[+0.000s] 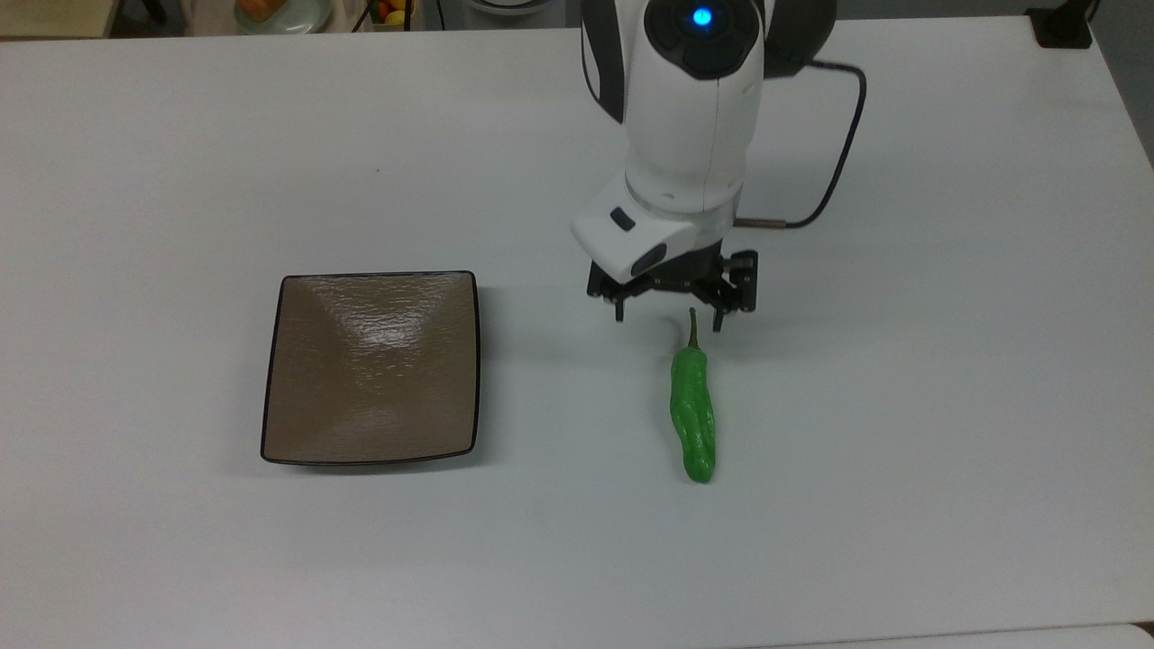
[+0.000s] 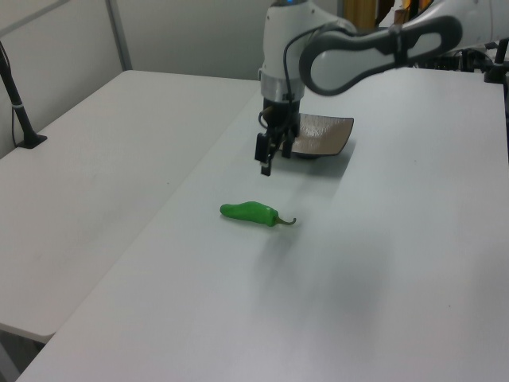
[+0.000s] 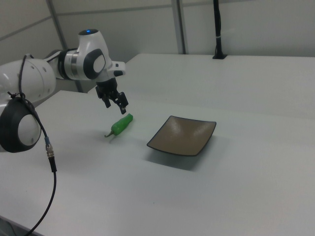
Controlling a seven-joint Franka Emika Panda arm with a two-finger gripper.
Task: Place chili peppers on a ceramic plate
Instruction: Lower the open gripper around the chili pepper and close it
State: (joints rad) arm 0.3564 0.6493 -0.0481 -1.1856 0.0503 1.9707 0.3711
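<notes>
The green chili pepper (image 1: 692, 414) lies on the white table (image 1: 902, 406), stem pointing to the top view's top; it also shows in the left view (image 2: 250, 212) and the right view (image 3: 121, 125). The square brown ceramic plate (image 1: 371, 368) with a black rim sits apart on the top view's left, bare; I see it too at the plate (image 2: 326, 137) and the plate (image 3: 182, 134). My gripper (image 1: 669, 319) hangs open above the table over the pepper's stem end, fingers on either side of the stem, holding nothing. It appears as the gripper (image 2: 268, 164) and the gripper (image 3: 115, 104).
A black cable (image 1: 834, 153) trails from the arm's wrist. A second white table (image 2: 103, 167) adjoins on the left view's left, with a black post (image 2: 20, 111) on it. Bowls and clutter (image 1: 279, 11) sit beyond the table's far edge.
</notes>
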